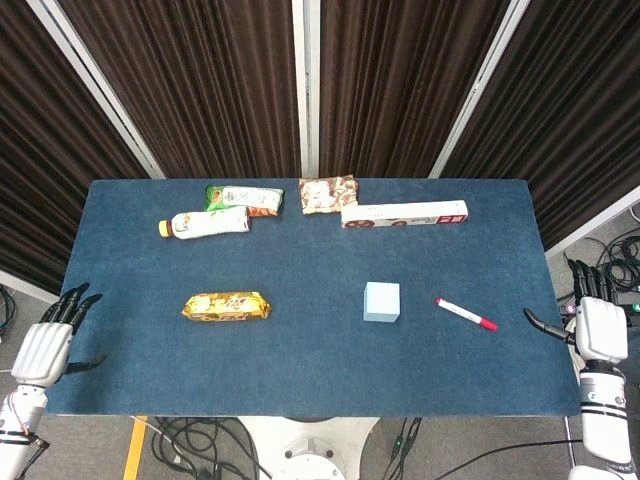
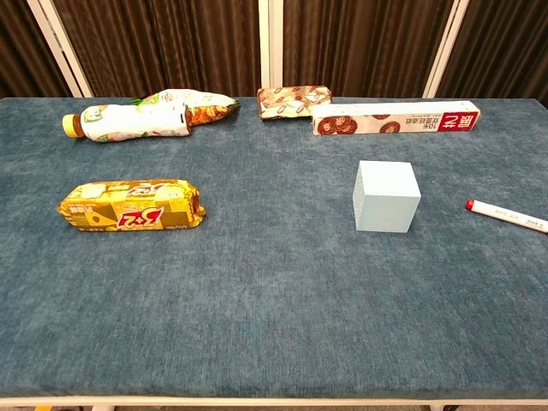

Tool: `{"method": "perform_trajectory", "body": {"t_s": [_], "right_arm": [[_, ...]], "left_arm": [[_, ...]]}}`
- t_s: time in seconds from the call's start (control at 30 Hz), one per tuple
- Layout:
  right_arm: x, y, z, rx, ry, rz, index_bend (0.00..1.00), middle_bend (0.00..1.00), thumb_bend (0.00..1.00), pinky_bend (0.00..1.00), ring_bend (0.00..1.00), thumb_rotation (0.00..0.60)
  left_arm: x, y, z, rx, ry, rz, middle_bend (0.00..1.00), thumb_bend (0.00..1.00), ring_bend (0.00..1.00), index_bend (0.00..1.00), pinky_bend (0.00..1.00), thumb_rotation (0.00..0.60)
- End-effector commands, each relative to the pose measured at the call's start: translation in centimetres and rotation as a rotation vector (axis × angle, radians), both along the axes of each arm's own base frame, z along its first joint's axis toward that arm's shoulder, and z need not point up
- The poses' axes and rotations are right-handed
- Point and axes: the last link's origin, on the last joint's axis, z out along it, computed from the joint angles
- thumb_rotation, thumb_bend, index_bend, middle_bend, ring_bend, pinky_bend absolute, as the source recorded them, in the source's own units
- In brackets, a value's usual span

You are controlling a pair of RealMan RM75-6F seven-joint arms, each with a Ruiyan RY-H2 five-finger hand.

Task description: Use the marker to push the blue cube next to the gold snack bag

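Both hands only in head view. Left hand (image 1: 45, 345) off the left side, palm down, fingers (image 1: 78, 300) straight and slightly apart, holding nothing. Right hand (image 1: 598, 325) off the right side, fingers extended, thumb out sideways, holding nothing. Forearms run down out of frame.

A rectangular table covered in dark blue felt-like cloth (image 1: 300, 350) stands before dark brown pleated curtains (image 1: 200, 80) divided by white vertical frame bars (image 1: 305, 90). Black cables (image 1: 200, 440) lie tangled on the grey floor (image 1: 90, 450).

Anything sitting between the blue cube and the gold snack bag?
Nothing: between blue cube and gold snack bag only bare table shows, in both views.
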Motion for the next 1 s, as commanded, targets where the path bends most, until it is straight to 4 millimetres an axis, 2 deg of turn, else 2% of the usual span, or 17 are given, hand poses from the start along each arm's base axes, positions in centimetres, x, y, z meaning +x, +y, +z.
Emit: {"method": "perform_trajectory", "body": {"t_s": [0.03, 0.1, 0.13, 0.2, 0.23, 0.27, 0.33, 0.4, 0.43, 0.47, 0.53, 0.57, 0.73, 1.0], "right_arm": [[0.1, -0.1, -0.1, 0.005, -0.003, 0.005, 0.00, 0.04, 0.00, 0.00, 0.00, 0.166], [0.3, -0.2, -0.1, 0.014, 0.004, 0.012, 0.00, 0.04, 0.00, 0.01, 0.00, 0.166], [0.3, -0.2, 0.0, 0.016, 0.005, 0.013, 0.00, 0.05, 0.00, 0.06, 0.02, 0.170], [0.5, -0.4, 0.2, 0.018, 0.012, 0.016, 0.00, 0.09, 0.00, 0.28, 0.13, 0.182], [0.7, -0.6, 0.3, 0.017, 0.017, 0.015, 0.01, 0.12, 0.00, 0.43, 0.22, 0.203], [0.8, -0.8, 0.5, 0.015, 0.029, 0.015, 0.03, 0.15, 0.00, 0.51, 0.30, 0.223], [1.0, -1.0, 0.6, 0.019, 0.052, 0.004, 0.15, 0.23, 0.00, 0.71, 0.51, 0.319], [1.3, -1.1, 0.5, 0.034, 0.079, -0.012, 0.29, 0.31, 0.00, 0.82, 0.67, 0.422], [1.5, -1.0, 0.3, 0.047, 0.087, -0.020, 0.34, 0.34, 0.00, 0.86, 0.72, 0.462], [1.7, -0.9, 0.0, 0.060, 0.100, -0.030, 0.41, 0.39, 0.00, 0.90, 0.78, 0.530], [2.0, -0.9, -0.6, 0.075, 0.124, -0.047, 0.48, 0.45, 0.01, 0.94, 0.83, 0.592], [2.0, -0.9, -1.1, 0.090, 0.141, -0.063, 0.50, 0.47, 0.02, 0.94, 0.85, 0.600], [2.2, -1.4, -3.7, 0.171, 0.154, -0.135, 0.53, 0.48, 0.05, 0.95, 0.89, 0.600], [3.1, -3.5, -6.9, 0.246, 0.132, -0.137, 0.55, 0.49, 0.08, 0.96, 0.90, 0.600]], "left_arm": [[0.0, 0.0, 0.0, 0.000, 0.000, 0.000, 0.10, 0.01, 0.03, 0.17, 0.18, 0.600], [0.0, 0.0, 0.0, 0.000, 0.000, 0.000, 0.10, 0.01, 0.03, 0.17, 0.18, 0.600], [0.0, 0.0, 0.0, 0.000, 0.000, 0.000, 0.10, 0.01, 0.03, 0.17, 0.18, 0.600], [0.0, 0.0, 0.0, 0.000, 0.000, 0.000, 0.10, 0.01, 0.03, 0.17, 0.18, 0.600], [0.0, 0.0, 0.0, 0.000, 0.000, 0.000, 0.10, 0.01, 0.03, 0.17, 0.18, 0.600], [0.0, 0.0, 0.0, 0.000, 0.000, 0.000, 0.10, 0.01, 0.03, 0.17, 0.18, 0.600], [0.0, 0.0, 0.0, 0.000, 0.000, 0.000, 0.10, 0.01, 0.03, 0.17, 0.18, 0.600], [0.0, 0.0, 0.0, 0.000, 0.000, 0.000, 0.10, 0.01, 0.03, 0.17, 0.18, 0.600], [0.0, 0.0, 0.0, 0.000, 0.000, 0.000, 0.10, 0.01, 0.03, 0.17, 0.18, 0.600], [0.0, 0.0, 0.0, 0.000, 0.000, 0.000, 0.10, 0.01, 0.03, 0.17, 0.18, 0.600], [0.0, 0.0, 0.0, 0.000, 0.000, 0.000, 0.10, 0.01, 0.03, 0.17, 0.18, 0.600], [0.0, 0.0, 0.0, 0.000, 0.000, 0.000, 0.10, 0.01, 0.03, 0.17, 0.18, 0.600], [0.0, 0.0, 0.0, 0.000, 0.000, 0.000, 0.10, 0.01, 0.03, 0.17, 0.18, 0.600], [0.0, 0.0, 0.0, 0.000, 0.000, 0.000, 0.10, 0.02, 0.03, 0.17, 0.18, 0.600]]}}
